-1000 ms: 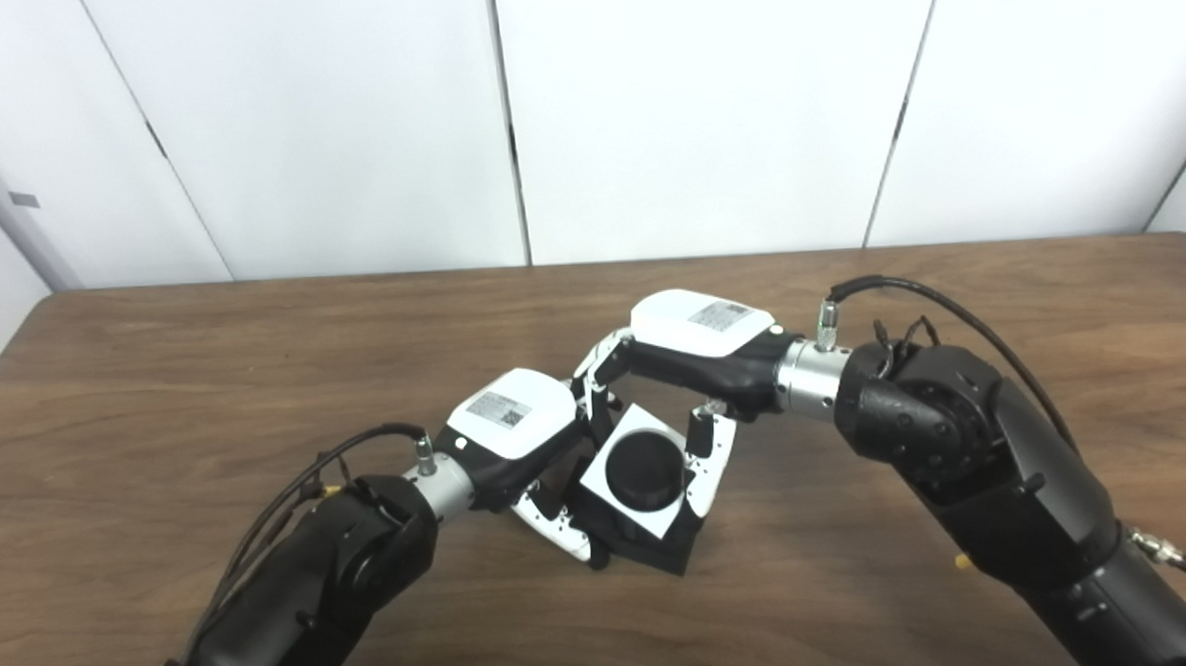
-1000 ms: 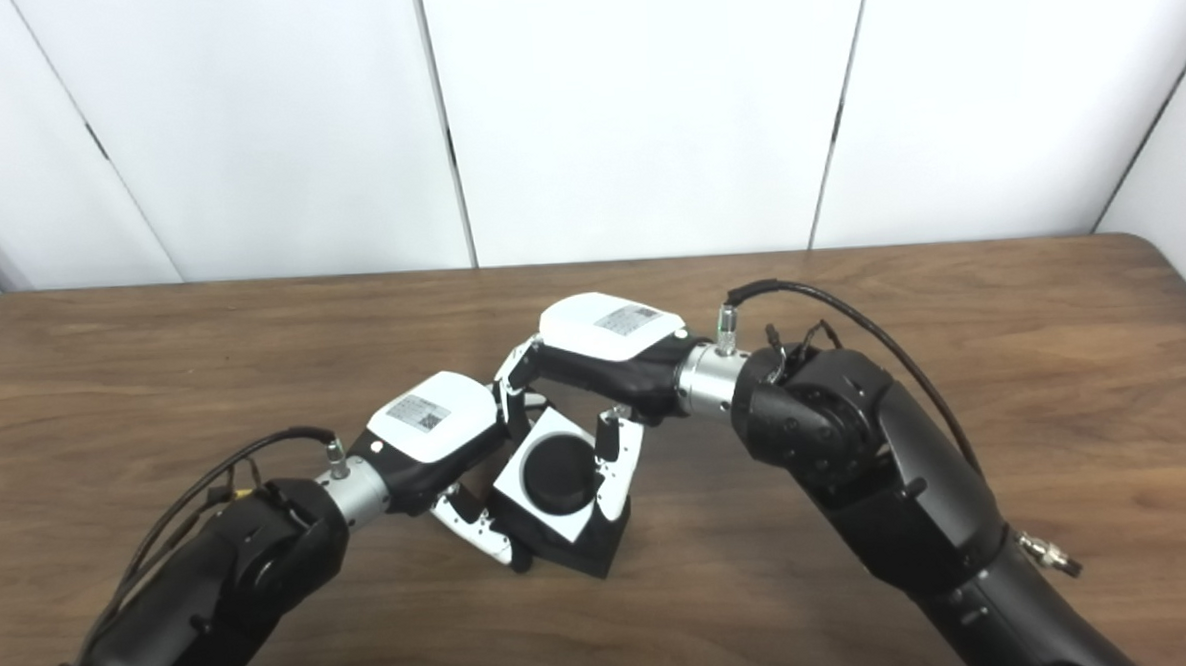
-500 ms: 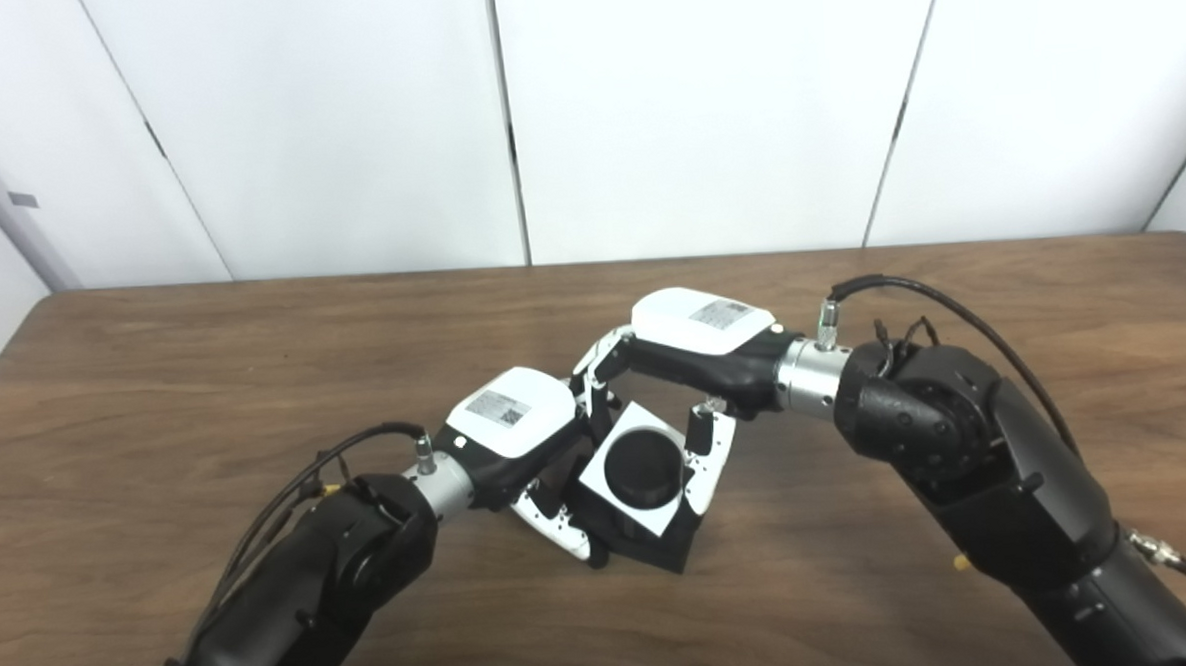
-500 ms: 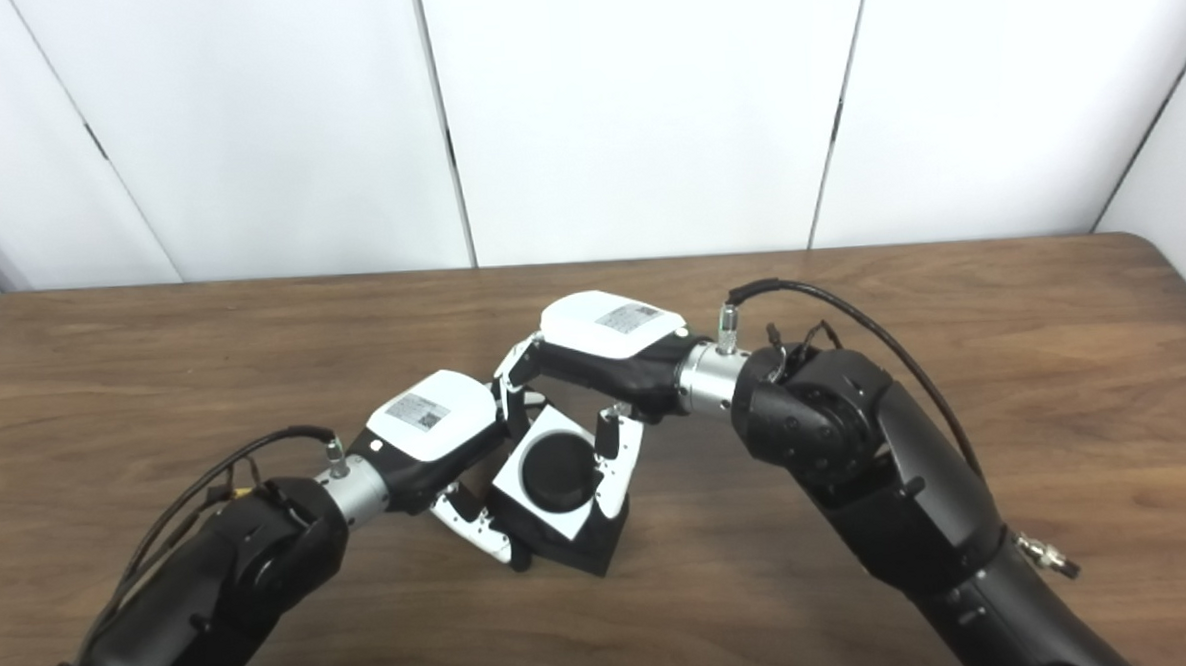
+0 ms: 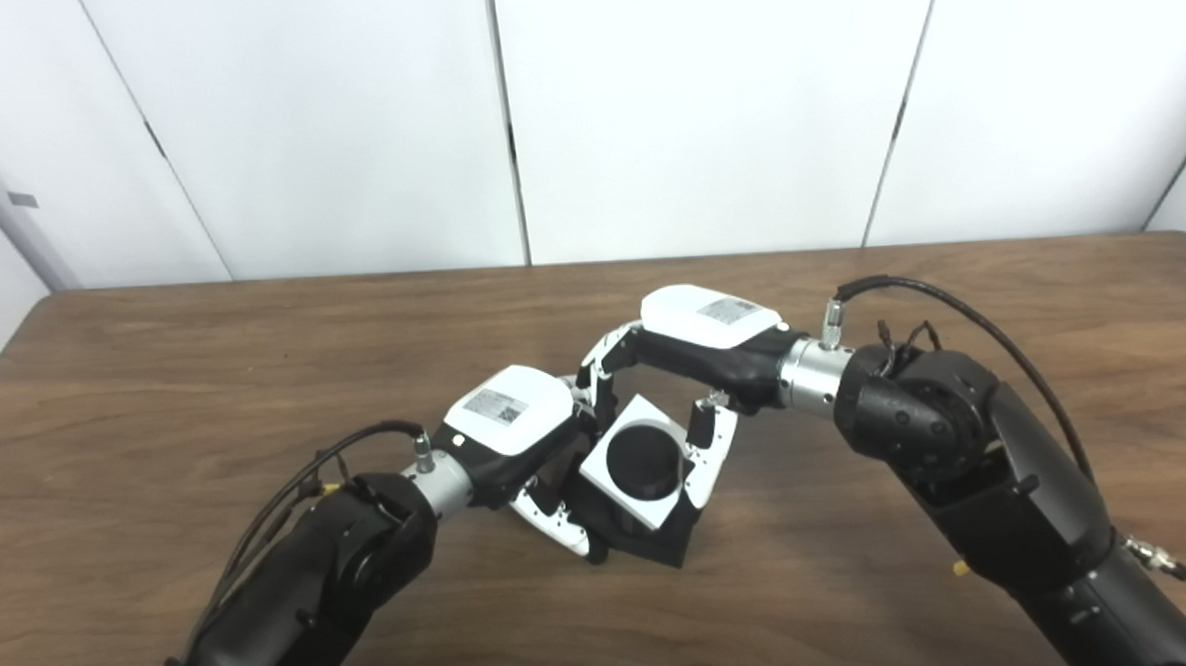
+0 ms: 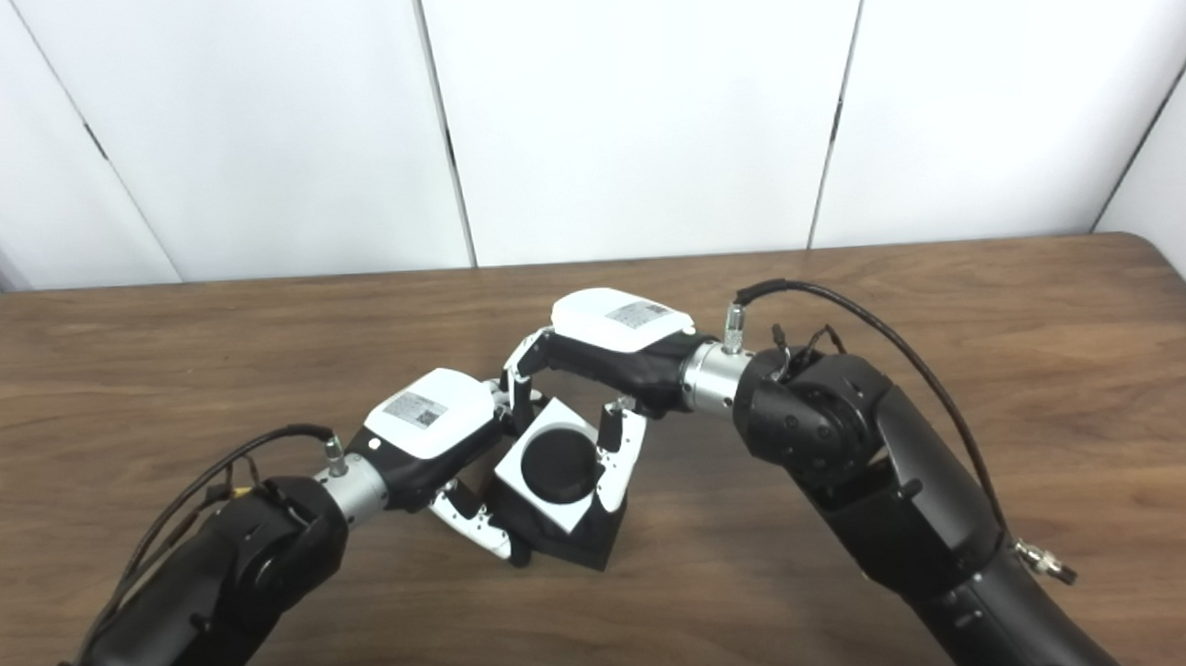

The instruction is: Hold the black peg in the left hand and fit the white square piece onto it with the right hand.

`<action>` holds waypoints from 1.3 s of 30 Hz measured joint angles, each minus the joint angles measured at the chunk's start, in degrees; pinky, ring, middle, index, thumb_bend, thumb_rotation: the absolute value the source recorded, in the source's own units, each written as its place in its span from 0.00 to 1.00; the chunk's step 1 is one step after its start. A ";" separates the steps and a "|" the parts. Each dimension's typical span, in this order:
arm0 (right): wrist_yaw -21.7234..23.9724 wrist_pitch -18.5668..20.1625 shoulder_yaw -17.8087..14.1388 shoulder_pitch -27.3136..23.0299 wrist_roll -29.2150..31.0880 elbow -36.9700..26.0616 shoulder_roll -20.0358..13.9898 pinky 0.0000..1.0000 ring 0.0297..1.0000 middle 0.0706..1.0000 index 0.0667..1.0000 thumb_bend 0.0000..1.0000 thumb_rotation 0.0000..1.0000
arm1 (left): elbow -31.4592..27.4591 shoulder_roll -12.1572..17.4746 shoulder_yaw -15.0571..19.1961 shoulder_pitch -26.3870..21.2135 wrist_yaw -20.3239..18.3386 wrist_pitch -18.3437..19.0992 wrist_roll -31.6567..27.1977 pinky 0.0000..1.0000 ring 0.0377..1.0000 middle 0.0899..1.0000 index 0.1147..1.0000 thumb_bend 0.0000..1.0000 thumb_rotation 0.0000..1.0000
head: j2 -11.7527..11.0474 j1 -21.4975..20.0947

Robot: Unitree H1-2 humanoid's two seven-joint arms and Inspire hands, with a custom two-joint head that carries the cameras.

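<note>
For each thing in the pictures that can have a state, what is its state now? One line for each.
Black peg: its round end shows in the hole of the white piece, tilted.
White square piece: around the peg, tilted, above a black block.
Left robot hand: shut on the black part.
Right robot hand: shut on the white square piece.
Table: flat, wooden.

The left hand point(image 5: 513, 429) is closed at 9 o'clock; the right hand point(image 5: 699, 353) is closed from 1 o'clock, both holding.
</note>
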 measured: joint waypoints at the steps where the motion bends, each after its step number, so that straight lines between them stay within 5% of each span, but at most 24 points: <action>1: -0.03 0.00 0.00 0.00 0.00 0.01 -0.01 0.74 0.80 0.74 0.44 0.52 0.13 | 0.00 0.00 0.00 0.00 0.00 0.01 0.00 0.78 0.91 0.88 0.43 0.52 0.08 | -0.09 0.00; 13: -0.37 -0.14 0.04 0.05 0.01 0.08 -0.10 0.73 0.80 0.76 0.46 0.52 0.15 | -0.05 -0.02 -0.08 -0.06 -0.04 0.35 0.05 0.78 0.92 0.89 0.43 0.52 0.08 | 0.00 0.00; 15: -0.29 -0.02 0.03 0.06 0.03 0.02 -0.14 0.74 0.81 0.80 0.64 0.80 0.29 | -0.05 -0.02 -0.09 -0.07 -0.04 0.35 0.09 0.78 0.92 0.89 0.43 0.52 0.08 | 0.00 0.00; 19: 1.08 1.94 0.40 0.71 -0.88 0.37 -1.66 0.75 0.82 0.83 0.76 0.94 0.37 | -0.17 -0.03 -0.10 -0.07 -0.04 0.35 0.13 0.78 0.91 0.88 0.43 0.52 0.08 | 0.09 -0.09; 39: 1.67 3.19 0.60 1.19 -0.92 0.73 -1.86 0.75 0.83 0.83 0.74 0.94 0.34 | -0.34 -0.02 -0.09 -0.11 -0.34 0.40 0.14 0.79 0.91 0.88 0.43 0.52 0.08 | 0.35 -0.09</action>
